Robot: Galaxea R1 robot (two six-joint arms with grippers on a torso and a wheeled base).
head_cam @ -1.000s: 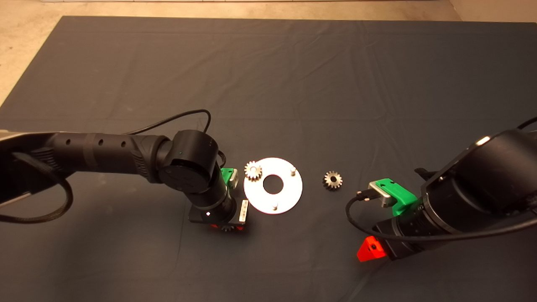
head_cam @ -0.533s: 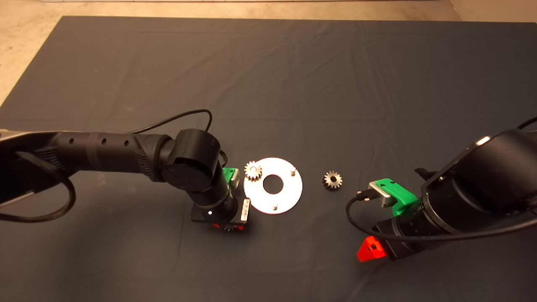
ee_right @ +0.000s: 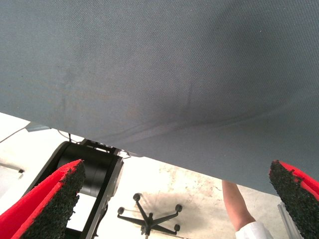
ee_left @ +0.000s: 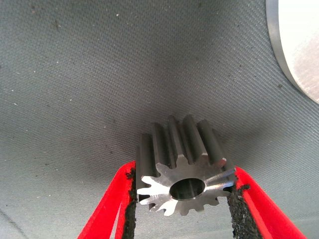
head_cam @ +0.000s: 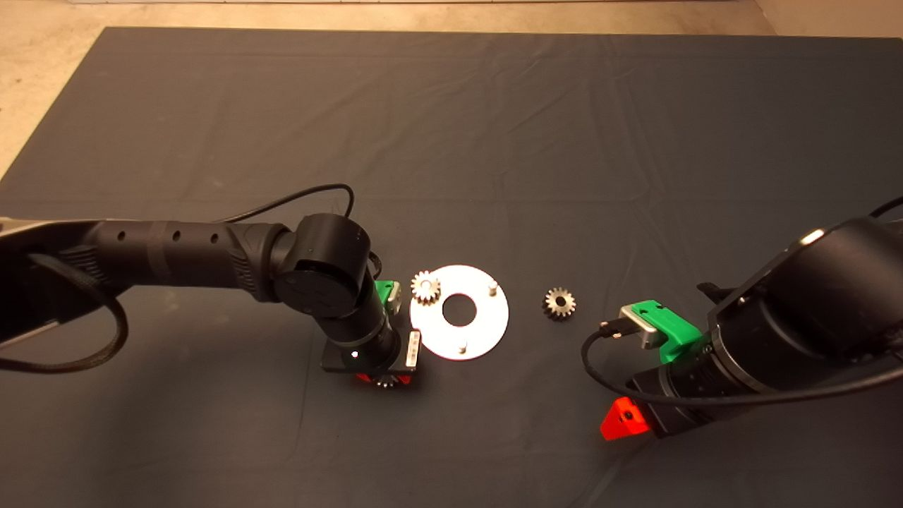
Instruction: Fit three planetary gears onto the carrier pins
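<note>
Left gripper clamps a small silvery toothed gear at the flat white round disc's seven o'clock, probably for pinning; right gripper waits wide.

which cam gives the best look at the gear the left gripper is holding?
Left wrist view: the held gear fills the space between the left gripper pads, teeth and centre hole clear. Head view shows only a sliver of its teeth under the wrist. Right wrist view doesn't show it.
</note>
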